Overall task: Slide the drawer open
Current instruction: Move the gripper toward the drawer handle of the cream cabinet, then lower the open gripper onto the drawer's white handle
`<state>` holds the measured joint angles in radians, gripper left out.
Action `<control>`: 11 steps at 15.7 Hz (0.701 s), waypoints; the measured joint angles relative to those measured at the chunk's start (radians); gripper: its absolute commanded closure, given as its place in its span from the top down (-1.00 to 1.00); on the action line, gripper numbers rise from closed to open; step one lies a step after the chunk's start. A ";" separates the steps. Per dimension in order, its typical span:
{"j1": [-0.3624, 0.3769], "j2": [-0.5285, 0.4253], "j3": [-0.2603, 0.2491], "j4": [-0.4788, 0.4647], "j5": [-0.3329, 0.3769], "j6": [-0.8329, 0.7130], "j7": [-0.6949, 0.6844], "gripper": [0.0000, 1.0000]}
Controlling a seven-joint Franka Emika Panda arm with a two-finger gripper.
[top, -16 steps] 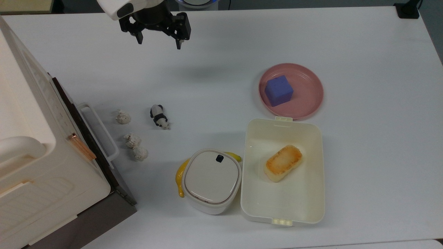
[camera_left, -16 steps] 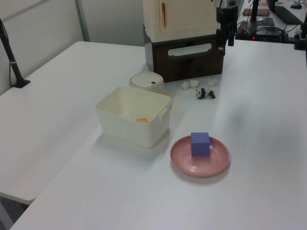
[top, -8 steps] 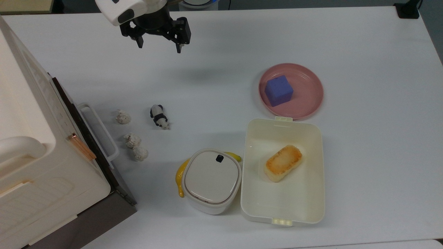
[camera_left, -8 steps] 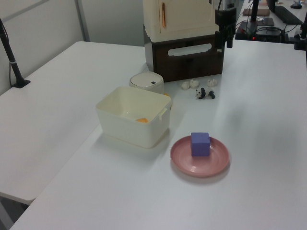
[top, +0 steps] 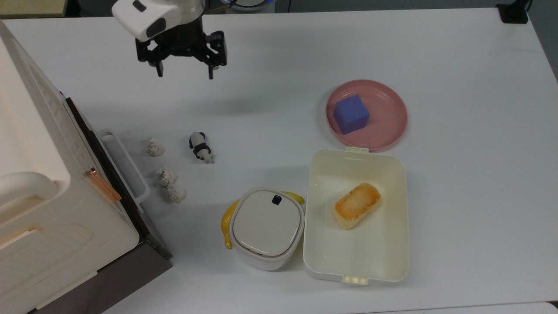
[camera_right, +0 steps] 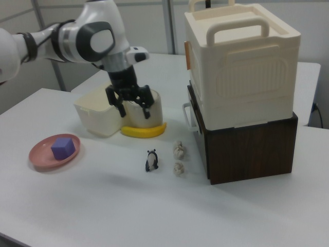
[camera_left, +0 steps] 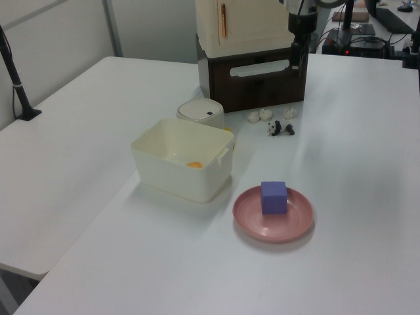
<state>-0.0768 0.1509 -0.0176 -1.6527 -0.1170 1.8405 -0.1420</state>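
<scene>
**Q:** Where is the gripper, and what is its state?

**A:** The gripper point(top: 184, 72) hangs in the upper left of the top view, above bare white table point(top: 457, 174). Its two black fingers are spread wide and hold nothing. In the right view it point(camera_right: 134, 110) sits left of centre, in front of the lidded white container point(camera_right: 97, 116).

**Q:** Where is the drawer?

**A:** The drawer point(top: 114, 174) lies at the left edge of the top view, dark brown front flush with its cabinet, under a cream storage box point(top: 39, 196). The white loop handle point(top: 125, 168) projects toward the table centre. The gripper stands well apart from it.

**Q:** What else is on the table?

**A:** Three white crumpled lumps point(top: 168, 178) lie near the handle, with a panda figurine point(top: 200, 147) beside them. Centre frame: a lidded white container point(top: 267, 226) over a banana point(top: 226, 224), touching the open lunch box point(top: 355, 261), which contains a toasted bread piece point(top: 356, 205). A pink plate point(top: 392, 117) above it carries a purple cube point(top: 351, 114).
</scene>
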 measured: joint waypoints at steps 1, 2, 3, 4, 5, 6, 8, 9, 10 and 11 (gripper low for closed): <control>-0.001 0.010 -0.017 -0.001 -0.004 0.024 -0.056 0.90; -0.002 0.024 -0.037 -0.002 -0.005 0.055 -0.108 0.87; -0.005 0.042 -0.056 -0.002 -0.005 0.091 -0.153 0.86; -0.008 0.061 -0.073 -0.003 -0.005 0.131 -0.184 0.81; -0.011 0.082 -0.090 -0.003 -0.005 0.176 -0.210 0.78; -0.013 0.102 -0.107 -0.003 -0.005 0.219 -0.231 0.74; -0.014 0.136 -0.133 -0.003 -0.005 0.290 -0.254 0.71; -0.014 0.147 -0.141 -0.003 -0.005 0.319 -0.260 0.69; -0.014 0.154 -0.148 -0.003 -0.005 0.343 -0.262 0.68; -0.014 0.156 -0.153 -0.002 -0.005 0.359 -0.263 0.66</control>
<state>-0.0909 0.3072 -0.1706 -1.6550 -0.1217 2.1995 -0.4045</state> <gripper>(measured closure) 0.141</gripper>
